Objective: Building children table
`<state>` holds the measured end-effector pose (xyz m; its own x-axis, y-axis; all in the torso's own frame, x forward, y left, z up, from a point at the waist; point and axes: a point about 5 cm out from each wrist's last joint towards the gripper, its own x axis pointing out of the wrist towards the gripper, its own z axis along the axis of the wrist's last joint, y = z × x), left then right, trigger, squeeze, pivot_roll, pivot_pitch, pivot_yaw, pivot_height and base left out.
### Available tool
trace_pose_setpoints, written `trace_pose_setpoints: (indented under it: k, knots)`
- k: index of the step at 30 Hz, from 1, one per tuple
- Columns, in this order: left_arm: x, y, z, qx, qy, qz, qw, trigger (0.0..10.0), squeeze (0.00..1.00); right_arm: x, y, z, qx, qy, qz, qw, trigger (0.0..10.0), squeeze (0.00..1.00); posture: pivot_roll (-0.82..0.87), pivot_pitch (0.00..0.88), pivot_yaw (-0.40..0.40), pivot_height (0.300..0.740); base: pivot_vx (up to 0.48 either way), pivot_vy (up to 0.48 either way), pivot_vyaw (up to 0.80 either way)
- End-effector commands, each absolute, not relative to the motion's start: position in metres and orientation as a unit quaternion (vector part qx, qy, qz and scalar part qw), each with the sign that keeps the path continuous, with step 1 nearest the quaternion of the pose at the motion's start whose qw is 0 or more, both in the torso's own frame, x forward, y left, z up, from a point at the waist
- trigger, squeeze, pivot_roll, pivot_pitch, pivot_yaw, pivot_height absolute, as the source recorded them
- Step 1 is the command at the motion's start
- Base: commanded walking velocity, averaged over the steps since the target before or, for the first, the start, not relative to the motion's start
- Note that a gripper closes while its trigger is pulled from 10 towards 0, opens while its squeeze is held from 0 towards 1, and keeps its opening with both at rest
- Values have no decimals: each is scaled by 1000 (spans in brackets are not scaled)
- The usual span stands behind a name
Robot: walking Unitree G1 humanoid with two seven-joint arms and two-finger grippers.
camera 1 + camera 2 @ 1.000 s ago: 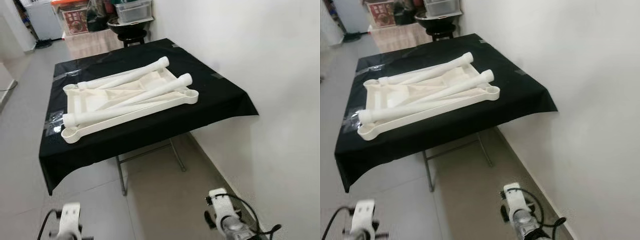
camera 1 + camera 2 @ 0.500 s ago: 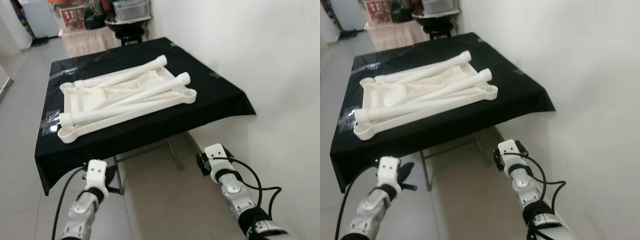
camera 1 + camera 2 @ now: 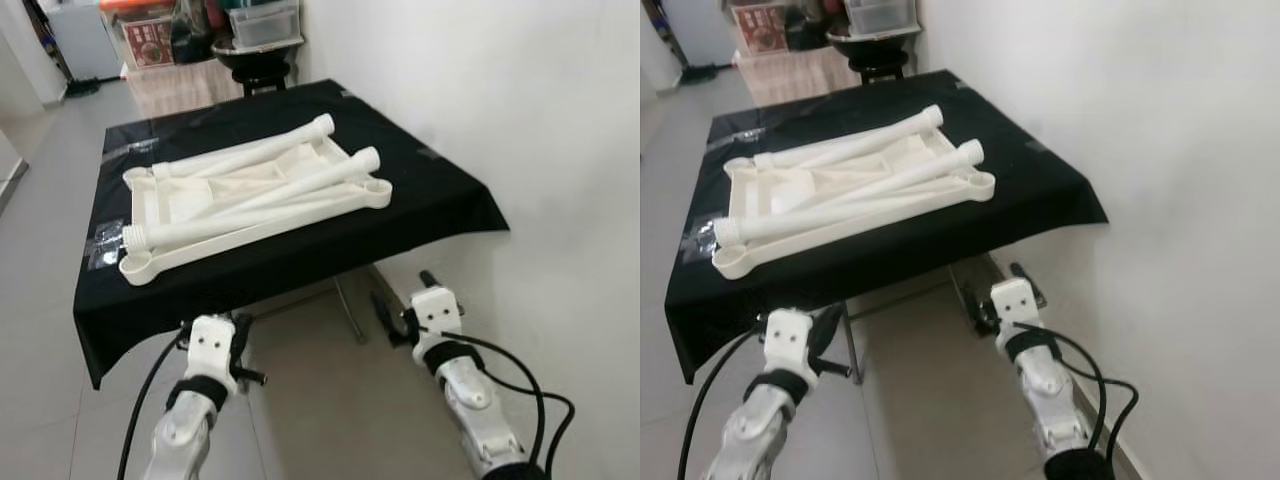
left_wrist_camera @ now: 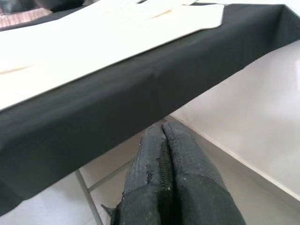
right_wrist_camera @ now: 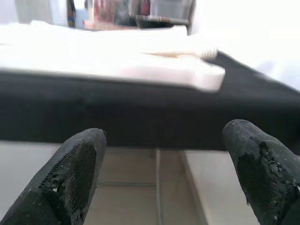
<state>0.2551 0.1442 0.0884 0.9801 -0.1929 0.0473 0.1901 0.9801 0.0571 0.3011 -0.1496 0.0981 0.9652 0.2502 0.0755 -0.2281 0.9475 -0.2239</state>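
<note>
A white children's table top [image 3: 180,200] lies upside down on a table draped in black cloth [image 3: 440,195]. Four white legs lie loose across it: a far crossed pair and a near crossed pair. My left gripper [image 4: 164,136] is shut with nothing in it, just below and in front of the cloth's hanging front edge. My right gripper [image 3: 403,292] is open wide with nothing between its fingers [image 5: 79,164], low beside the table's near right corner, facing the cloth edge.
A white wall [image 3: 540,120] runs close along the right side. Metal folding legs [image 3: 350,310] stand under the draped table. A black stool [image 3: 258,62] and storage boxes [image 3: 265,20] sit behind it. Grey tiled floor [image 3: 40,200] lies open on the left.
Both arms have risen from the bottom of the view toward the table's front edge. The right gripper's fingers now show spread apart. The table parts have not moved.
</note>
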Motion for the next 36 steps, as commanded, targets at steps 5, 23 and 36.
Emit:
trace_pose_setpoints:
  k: [5, 23, 36]
  knots:
    - [259, 147, 110, 57, -56, -63, 995, 10000, 0, 304, -147, 105, -90, -44, 132, 986, 10000, 0, -86, 0, 62, 740, 0, 0, 0]
    - [283, 148, 114, 33, -21, -62, 997, 10000, 0, 317, -133, 114, -58, -28, 162, 985, 10000, 0, -106, 0, 106, 740, 0, 0, 0]
    - [282, 141, 117, 40, -27, -85, 995, 10000, 0, 318, -134, 110, -53, -9, 179, 982, 10000, 0, -87, 0, 92, 740, 98, 0, 311]
